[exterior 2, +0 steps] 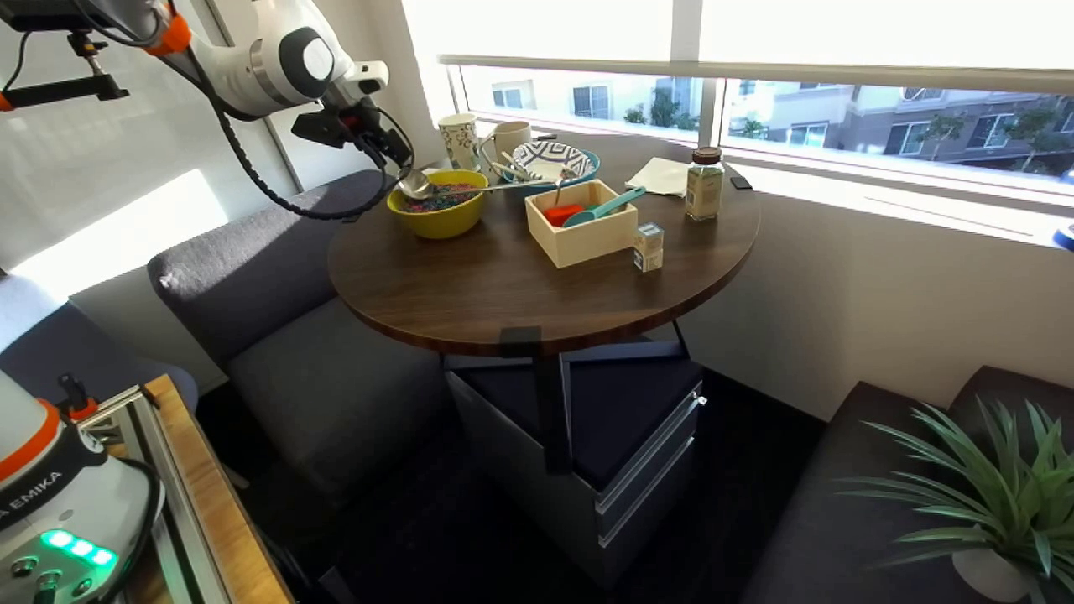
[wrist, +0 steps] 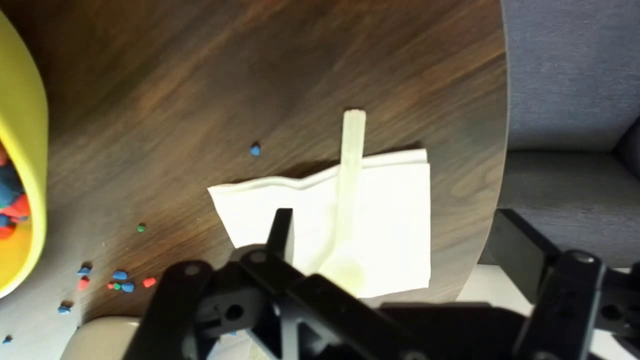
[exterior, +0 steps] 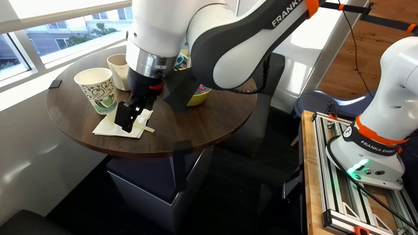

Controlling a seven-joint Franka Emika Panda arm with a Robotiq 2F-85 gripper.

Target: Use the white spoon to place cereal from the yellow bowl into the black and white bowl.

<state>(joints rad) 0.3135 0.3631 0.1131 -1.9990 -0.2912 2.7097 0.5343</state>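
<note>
White spoon (wrist: 351, 165) on the napkin (wrist: 397, 220) near the edge of the table (wrist: 450, 75), handle end sticking out past the napkin. Fingers (wrist: 524, 252) wide, holding nothing. Probably light, slick, flexy; pinch mid-handle softly, could twist.

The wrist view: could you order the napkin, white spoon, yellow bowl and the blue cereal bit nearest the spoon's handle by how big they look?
1. Napkin, the broadest
2. White spoon, long but slim
3. Blue cereal bit, tiny
Not ranked: yellow bowl, cut off by the picture's edge.
</note>
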